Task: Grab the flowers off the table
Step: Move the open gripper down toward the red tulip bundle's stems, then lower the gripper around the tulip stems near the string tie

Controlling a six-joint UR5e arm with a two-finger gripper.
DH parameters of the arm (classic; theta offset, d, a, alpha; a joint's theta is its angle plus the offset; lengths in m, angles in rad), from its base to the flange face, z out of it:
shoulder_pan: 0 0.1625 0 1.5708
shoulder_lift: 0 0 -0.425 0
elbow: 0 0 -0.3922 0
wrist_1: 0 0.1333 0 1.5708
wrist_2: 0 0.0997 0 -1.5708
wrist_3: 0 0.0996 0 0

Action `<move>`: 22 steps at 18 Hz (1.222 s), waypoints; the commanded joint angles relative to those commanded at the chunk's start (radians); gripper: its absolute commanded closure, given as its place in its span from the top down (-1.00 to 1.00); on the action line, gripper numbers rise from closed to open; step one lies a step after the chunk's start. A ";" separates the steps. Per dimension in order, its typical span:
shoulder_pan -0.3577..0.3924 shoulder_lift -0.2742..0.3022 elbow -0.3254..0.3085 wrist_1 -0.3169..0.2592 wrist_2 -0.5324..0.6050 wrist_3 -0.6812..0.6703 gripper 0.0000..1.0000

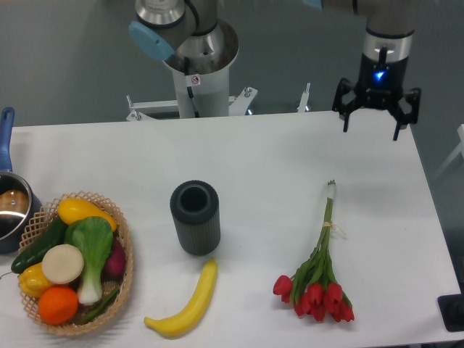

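The gripper (376, 109) hangs over the table's (254, 152) far right edge, fingers spread and holding nothing. The flowers (319, 268) lie well apart from it, nearer and slightly left, pale stem ends pointing far, red heads toward the near edge. Left of them stand a dark cylinder (195, 217) and a banana (187, 304).

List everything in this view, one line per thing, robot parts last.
flowers: one bunch, red tulips with green stems, lying front right on the table
table: one, white
cup: one, dark grey ribbed, upright, centre
banana: one, yellow, in front of the cup
basket: one, wicker, front left, filled with mixed vegetables and fruit
pot: one, blue handle, left edge
arm base: one, silver, behind the table
gripper: one, black, open, above the back right corner
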 joint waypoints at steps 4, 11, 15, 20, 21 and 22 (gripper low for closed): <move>-0.043 -0.054 0.000 0.021 -0.009 -0.037 1.00; -0.087 -0.152 0.006 0.072 -0.005 -0.118 1.00; -0.135 -0.238 0.052 0.074 0.000 -0.120 1.00; -0.137 -0.298 0.089 0.080 0.017 -0.114 1.00; -0.140 -0.299 0.087 0.080 0.030 -0.114 1.00; -0.146 -0.302 0.090 0.080 0.043 -0.114 1.00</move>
